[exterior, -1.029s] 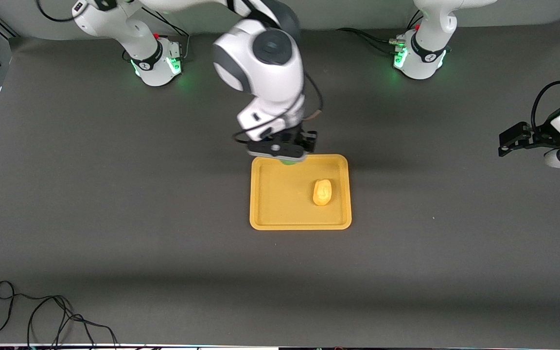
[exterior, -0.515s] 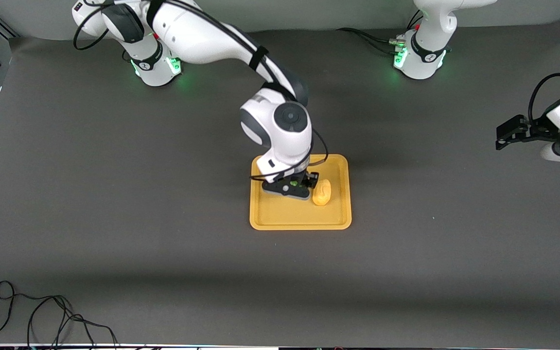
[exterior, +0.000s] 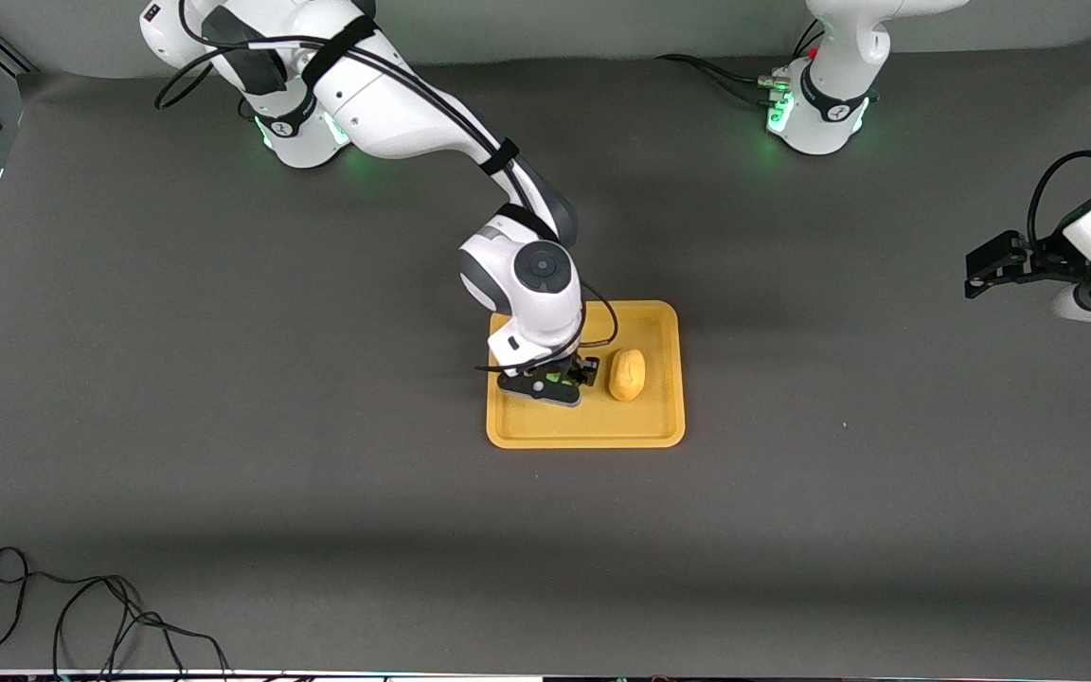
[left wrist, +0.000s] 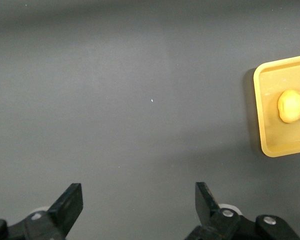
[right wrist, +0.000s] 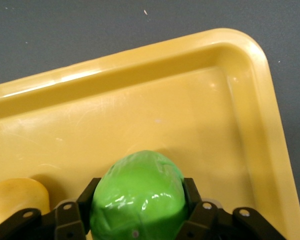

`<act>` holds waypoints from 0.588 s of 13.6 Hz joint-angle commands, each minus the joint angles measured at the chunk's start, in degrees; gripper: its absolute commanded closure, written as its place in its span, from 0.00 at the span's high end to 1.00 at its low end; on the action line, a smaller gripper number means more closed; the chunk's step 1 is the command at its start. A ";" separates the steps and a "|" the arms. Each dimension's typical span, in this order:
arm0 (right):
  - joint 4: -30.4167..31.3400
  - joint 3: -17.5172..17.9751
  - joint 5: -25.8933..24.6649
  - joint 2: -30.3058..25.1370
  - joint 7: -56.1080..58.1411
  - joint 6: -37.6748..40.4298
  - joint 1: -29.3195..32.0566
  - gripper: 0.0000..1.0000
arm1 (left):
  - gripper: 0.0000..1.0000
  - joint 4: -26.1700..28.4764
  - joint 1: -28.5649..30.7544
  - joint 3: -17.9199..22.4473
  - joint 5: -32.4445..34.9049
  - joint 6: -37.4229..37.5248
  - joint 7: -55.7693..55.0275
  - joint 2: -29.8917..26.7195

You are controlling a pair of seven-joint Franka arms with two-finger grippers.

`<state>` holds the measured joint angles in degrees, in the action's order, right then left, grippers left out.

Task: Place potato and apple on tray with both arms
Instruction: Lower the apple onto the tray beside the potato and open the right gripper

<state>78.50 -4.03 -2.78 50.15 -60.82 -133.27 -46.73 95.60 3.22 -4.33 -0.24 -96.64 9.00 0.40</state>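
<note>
Right gripper (exterior: pixel 553 383): low over the tray (exterior: pixel 585 431) at frame centre, fingers clamped on the apple (right wrist: pixel 137 197).
Potato (exterior: pixel 627 374): lying in the tray, just beside the apple.
Left gripper (exterior: pixel 979 275): waiting at the frame's right edge over bare table, fingers spread wide, holding nothing.

Lighting's pretty even and soft from overhead, with a wide darker band of shadow running across my table (exterior: pixel 223 493) nearer the front camera and a soft shadow just past the tray (exterior: pixel 585 431) toward my bases. My bases throw a green glow onto the mat, and there are shiny glare patches on the apple (right wrist: pixel 137 195) and a bright streak along the tray rim. My left wrist view looks dim and flat.
</note>
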 commanded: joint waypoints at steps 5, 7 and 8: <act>-0.27 -0.37 -0.30 -4.17 -0.88 3.26 0.77 1.00 | 1.00 -1.91 0.13 0.20 0.59 0.13 -3.99 1.44; -2.55 -0.37 -0.12 -8.91 -0.70 10.97 1.11 1.00 | 1.00 -2.00 0.21 0.20 0.68 0.49 -3.47 1.35; -4.04 -0.45 -0.12 -11.28 -0.62 15.63 1.12 1.00 | 1.00 -2.00 0.21 0.20 0.68 0.40 -3.29 1.35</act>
<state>75.49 -4.55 -2.78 45.46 -60.82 -125.99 -45.78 95.28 3.38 -4.09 -0.24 -96.88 6.04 1.14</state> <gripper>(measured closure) 0.000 0.000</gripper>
